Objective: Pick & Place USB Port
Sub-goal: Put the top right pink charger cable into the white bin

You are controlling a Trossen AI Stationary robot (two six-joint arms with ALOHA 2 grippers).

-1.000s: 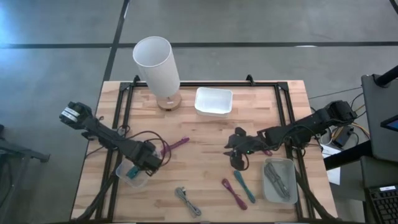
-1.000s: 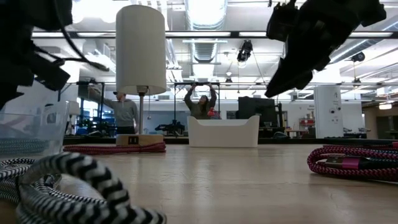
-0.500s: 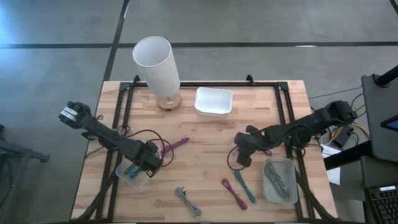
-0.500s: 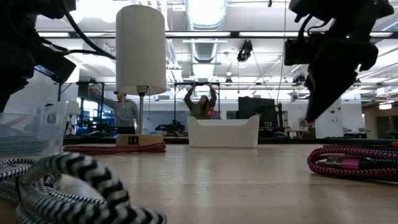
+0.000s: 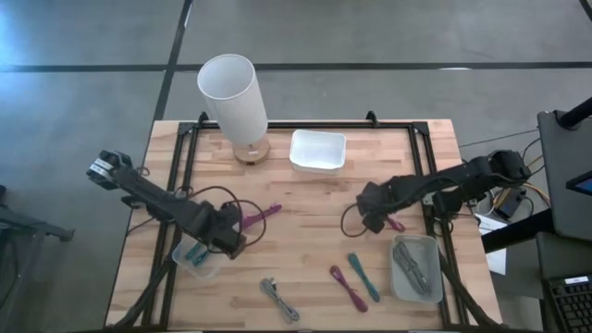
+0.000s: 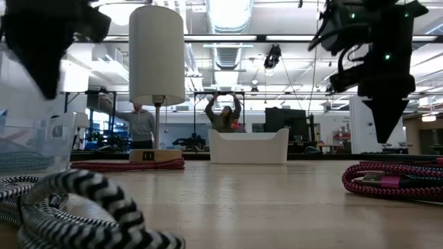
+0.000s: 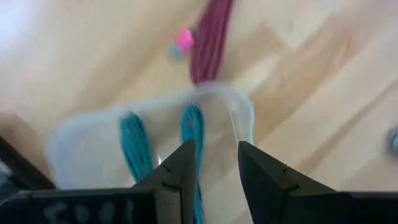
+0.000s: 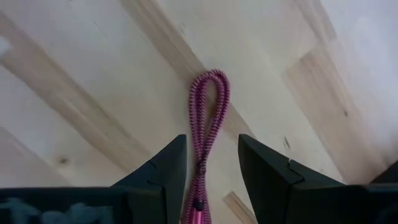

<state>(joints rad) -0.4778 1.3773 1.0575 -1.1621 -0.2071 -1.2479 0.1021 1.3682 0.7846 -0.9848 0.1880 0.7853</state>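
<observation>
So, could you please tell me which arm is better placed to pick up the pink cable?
The right: its gripper hangs directly over the pink cable, jaws open.

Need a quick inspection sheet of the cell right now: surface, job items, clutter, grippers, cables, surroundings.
Surface: wooden table with a black frame.
Job's things: pink cable lies on the wood, directly under the right gripper; clear container holds a teal cable.
Clutter: lamp, white bin, grey tray with cables inside.
Grippers: left gripper open above the clear container, empty; right gripper open, empty, fingers either side of the pink cable's line.
Cables: purple cable, striped cable, loose teal and magenta cables.
Surroundings: two people far behind the table.
</observation>
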